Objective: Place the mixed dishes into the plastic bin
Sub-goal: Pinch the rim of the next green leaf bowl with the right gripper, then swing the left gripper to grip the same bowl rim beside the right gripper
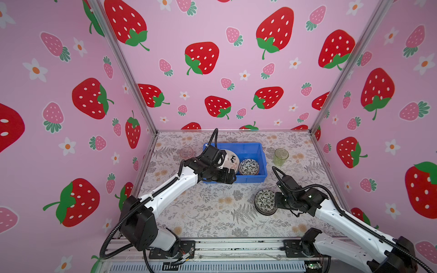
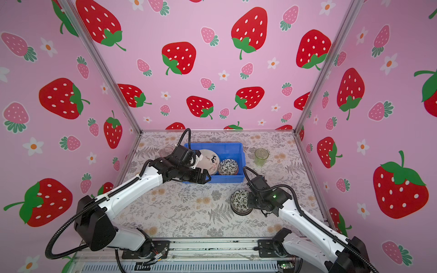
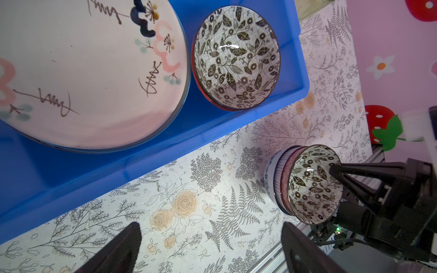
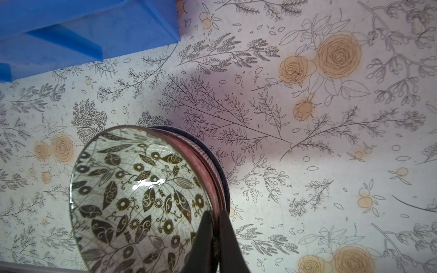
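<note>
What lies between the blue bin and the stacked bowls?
Nothing: only bare floral table cover separates bin and stacked bowls, clearest in the right wrist view.

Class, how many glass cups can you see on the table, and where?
2. The pink cup stands left of the bin in both top views; the green cup stands right of it. Part of the bin's inside is hidden, so more could be there.

Plate (image 1: 232, 163) left of bowl (image 1: 248, 166), both in bin (image 1: 246, 147); bowl stack (image 1: 265, 201) on table (image 1: 201, 212) before bin.

Cream plate (image 1: 231, 158) and bowl (image 1: 248, 166) in blue bin (image 1: 251, 145); bowl stack (image 1: 265, 202) outside
</note>
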